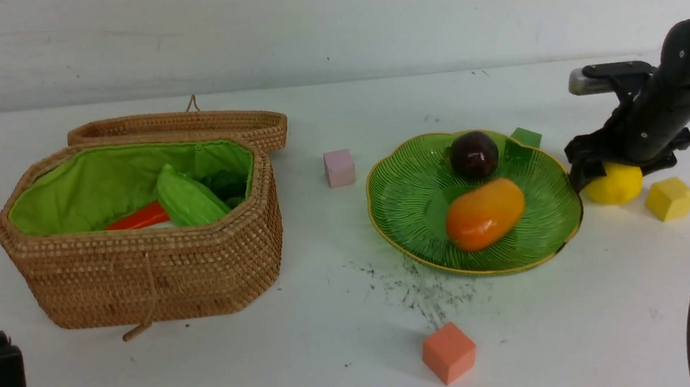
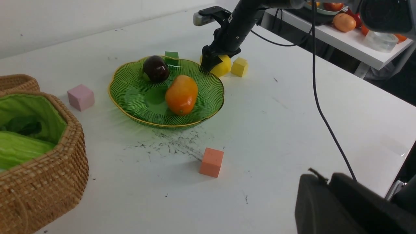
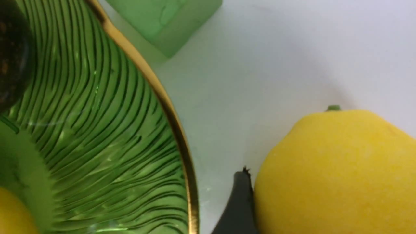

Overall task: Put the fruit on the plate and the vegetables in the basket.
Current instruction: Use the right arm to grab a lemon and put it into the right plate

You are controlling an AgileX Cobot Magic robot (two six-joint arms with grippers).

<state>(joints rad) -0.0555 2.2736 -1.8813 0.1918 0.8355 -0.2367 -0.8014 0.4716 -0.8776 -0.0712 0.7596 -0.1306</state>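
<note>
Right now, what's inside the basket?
In the basket: the light-green gourd and part of the red pepper against the green lining. The wicker front wall hides anything lower.

Woven wicker basket [image 1: 154,271] (cloth-lined); glossy plate [image 1: 410,199].

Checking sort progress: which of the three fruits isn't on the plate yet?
The lemon. It sits on the table just off the plate's right rim, under the right gripper; the mango and mangosteen already lie on the plate.
</note>
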